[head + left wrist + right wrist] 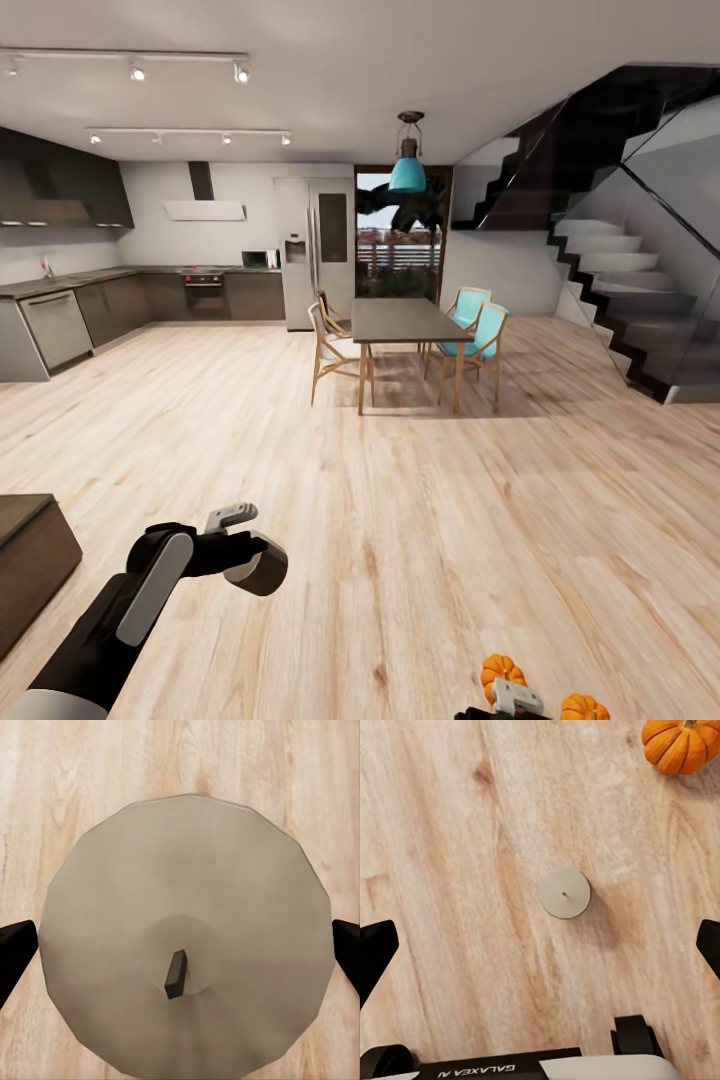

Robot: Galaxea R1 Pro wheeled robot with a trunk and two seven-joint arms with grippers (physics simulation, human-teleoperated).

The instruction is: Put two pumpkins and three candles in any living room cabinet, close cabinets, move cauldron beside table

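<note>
Wood floor (400,520): pale planks, running from the kitchen to the staircase.

Left gripper (180,945): seen from its wrist camera, its two dark fingertips (15,945) stand wide apart on either side of a candle (187,937). They touch the wax on both sides; the claw is closed on the candle, holding it. From the head camera the left arm (150,590) reaches forward over the floor.

Candle, first: pale grey-beige, round top, short dark wick (175,973), viewed end-on, floor behind it.

Right gripper (540,937): fingers spread wide, released, nothing between them, hanging above the floor.

Candle, second (565,892): small, pale, upright on the floor, well below the right gripper.

Pumpkins: one orange pumpkin (502,672) and another (584,708) on the floor at the head view's lower edge, either side of the right wrist; one pumpkin (685,744) near the second candle.

Cabinet (30,560): dark-brown corner, at the floor's left edge.

Dining table (405,320): dark top, wooden chairs, two with teal seats (480,335).

Kitchen counters (120,295), far left.
</note>
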